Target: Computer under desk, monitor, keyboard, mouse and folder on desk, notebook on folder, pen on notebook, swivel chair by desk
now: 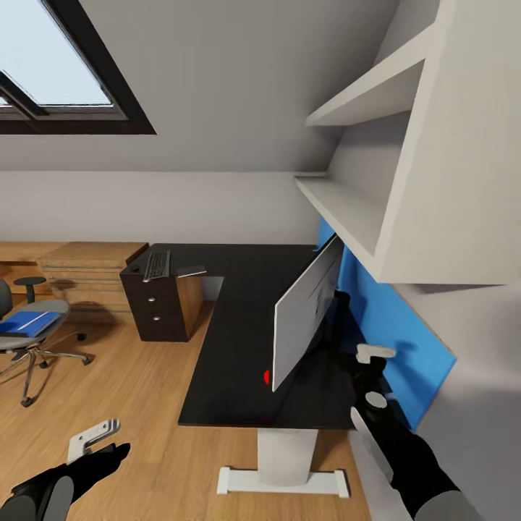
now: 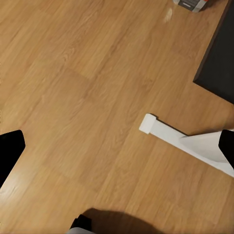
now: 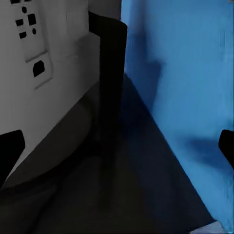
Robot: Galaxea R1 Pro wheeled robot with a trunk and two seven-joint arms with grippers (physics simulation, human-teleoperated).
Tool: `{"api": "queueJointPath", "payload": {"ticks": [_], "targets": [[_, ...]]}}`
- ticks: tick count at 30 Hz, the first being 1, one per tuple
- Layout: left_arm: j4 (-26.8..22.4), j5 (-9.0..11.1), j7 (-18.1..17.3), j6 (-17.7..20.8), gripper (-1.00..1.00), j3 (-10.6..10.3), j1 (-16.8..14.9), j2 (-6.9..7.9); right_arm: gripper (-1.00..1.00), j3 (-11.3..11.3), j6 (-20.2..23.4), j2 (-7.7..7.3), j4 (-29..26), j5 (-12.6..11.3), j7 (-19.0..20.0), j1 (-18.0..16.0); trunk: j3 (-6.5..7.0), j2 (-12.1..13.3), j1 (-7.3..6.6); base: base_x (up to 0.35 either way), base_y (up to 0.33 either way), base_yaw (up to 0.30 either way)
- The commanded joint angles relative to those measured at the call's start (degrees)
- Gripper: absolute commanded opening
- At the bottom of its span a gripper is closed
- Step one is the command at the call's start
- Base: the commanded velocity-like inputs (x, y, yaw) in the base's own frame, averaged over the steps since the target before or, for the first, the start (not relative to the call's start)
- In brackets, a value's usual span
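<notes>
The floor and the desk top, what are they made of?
The floor looks like light wood planks with a soft sheen: grain lines and board seams show in the left wrist view too. The desk top looks like a matte black board, maybe laminate; it is smooth, with no grain. Its leg seems white painted metal, though that is a guess.

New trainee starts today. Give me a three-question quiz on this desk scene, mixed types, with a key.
1. True or false: the monitor stands on the desk.
2. The folder lies on: A) the desk, B) the swivel chair, C) the floor.
3. Fill in: the keyboard lies at the desk's far end, above the black ____.

Key: 1 true; 2 B; 3 drawers.
</notes>
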Motion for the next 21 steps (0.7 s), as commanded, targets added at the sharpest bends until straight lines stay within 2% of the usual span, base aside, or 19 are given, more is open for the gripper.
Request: {"api": "queueJointPath", "payload": {"ticks": [1,2,6,8,12,21], "targets": [[-0.1,0.6,0.5,0.2,1.00,0.0,-0.1,-0.02,1.00,0.4,0.5,0.21,-1.2,-0.2,-1.4,0.7,-0.13,-0.1,0.04,-0.002,0.000,0.000],[-0.1,0.6,0.5,0.2,1.00,0.0,-0.1,-0.02,1.00,2.3,0.9,1.81,-5.7,0.1,-4.1,3.8,-0.13,-0.1,0.04,-0.119,0.112,0.000],[-0.1,0.6,0.4,0.2,1.00,0.0,-0.1,-0.02,1.00,4.7,1.1,2.37,-6.9,0.3,-4.8,4.6,-0.13,-0.1,0.04,-0.181,0.171,0.000],[-0.1,0.6,0.4,0.2,1.00,-0.1,-0.1,-0.07,1.00,7.2,1.0,2.52,-7.3,0.3,-5.2,4.9,-0.13,-0.1,0.04,-0.228,0.217,0.000],[-0.1,0.6,0.4,0.2,1.00,-0.4,-0.1,-0.05,1.00,8.7,1.0,2.56,-7.5,0.4,-5.3,5.0,-0.13,-0.1,0.04,-0.238,0.227,0.000],[-0.1,0.7,0.4,0.2,1.00,-0.7,-0.1,-0.02,1.00,9.7,0.8,2.65,-7.6,0.4,-5.5,5.1,-0.13,-0.1,0.04,-0.233,0.235,0.000]]}}
